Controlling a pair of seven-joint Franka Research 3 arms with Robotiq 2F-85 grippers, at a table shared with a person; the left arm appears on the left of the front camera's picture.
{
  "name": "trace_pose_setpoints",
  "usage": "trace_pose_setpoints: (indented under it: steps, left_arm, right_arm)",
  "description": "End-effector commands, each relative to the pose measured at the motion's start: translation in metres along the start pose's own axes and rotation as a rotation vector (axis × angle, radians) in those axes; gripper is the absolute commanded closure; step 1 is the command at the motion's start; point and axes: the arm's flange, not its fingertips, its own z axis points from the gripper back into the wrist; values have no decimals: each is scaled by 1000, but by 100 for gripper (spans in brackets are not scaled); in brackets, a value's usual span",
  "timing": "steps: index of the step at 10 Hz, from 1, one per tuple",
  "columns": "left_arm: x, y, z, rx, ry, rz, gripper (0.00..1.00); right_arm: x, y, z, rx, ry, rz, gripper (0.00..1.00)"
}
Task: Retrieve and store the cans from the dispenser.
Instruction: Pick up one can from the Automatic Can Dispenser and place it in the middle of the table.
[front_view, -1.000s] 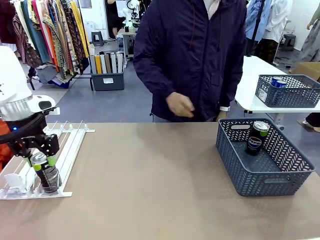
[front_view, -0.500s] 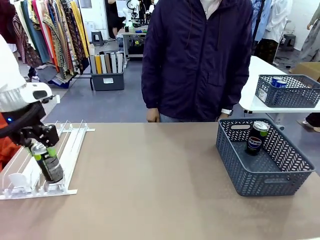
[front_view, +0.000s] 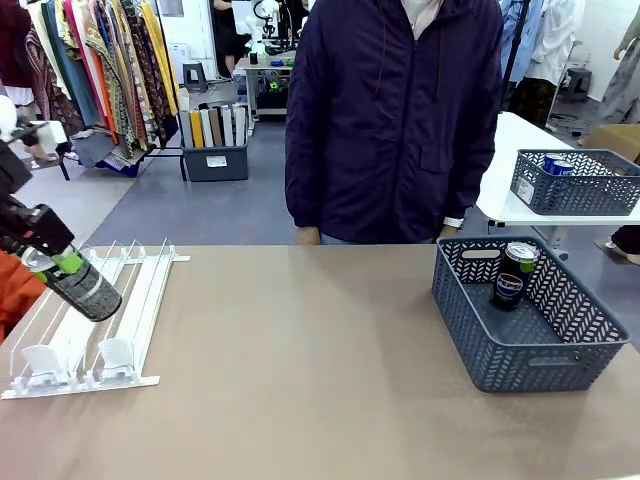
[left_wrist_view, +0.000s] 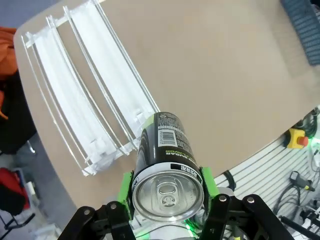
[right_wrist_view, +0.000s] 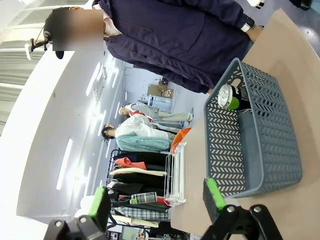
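Holding a black can (front_view: 82, 288) tilted above the dispenser (front_view: 120, 325), the left gripper (front_view: 48, 262) sits far left of the basket (front_view: 530, 345); the right gripper's (right_wrist_view: 156, 201) jaws gape wide.

A wide stretch of bare tan tabletop (front_view: 300, 360) lay open between the flat white railed dispenser (front_view: 110, 320) at the left edge and the dark grey lattice basket (front_view: 530, 320) at the right. The far side was blocked by a person in a dark jacket (front_view: 395, 120).

The held black can (left_wrist_view: 164, 159) bears a barcode and the partial word "SUGAR"; other print is unreadable.
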Motion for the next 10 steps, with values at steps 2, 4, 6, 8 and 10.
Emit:
trace_pose_setpoints:
  steps: [2, 4, 6, 8, 10]
  left_arm:
    - [-2, 16, -8, -144, -52, 31, 100]
    - [-4, 4, 1, -23, -14, 12, 100]
    - [-6, 8, -5, -57, -11, 27, 100]
    - [0, 12, -15, -207, 11, 9, 100]
    - [52, -27, -7, -299, -26, 51, 100]
  right_arm:
    - [1, 4, -1, 9, -6, -5, 0]
    - [1, 4, -1, 9, -6, -5, 0]
    - [1, 4, -1, 9, -6, -5, 0]
    - [1, 4, -1, 9, -6, -5, 0]
    - [1, 4, -1, 9, -6, -5, 0]
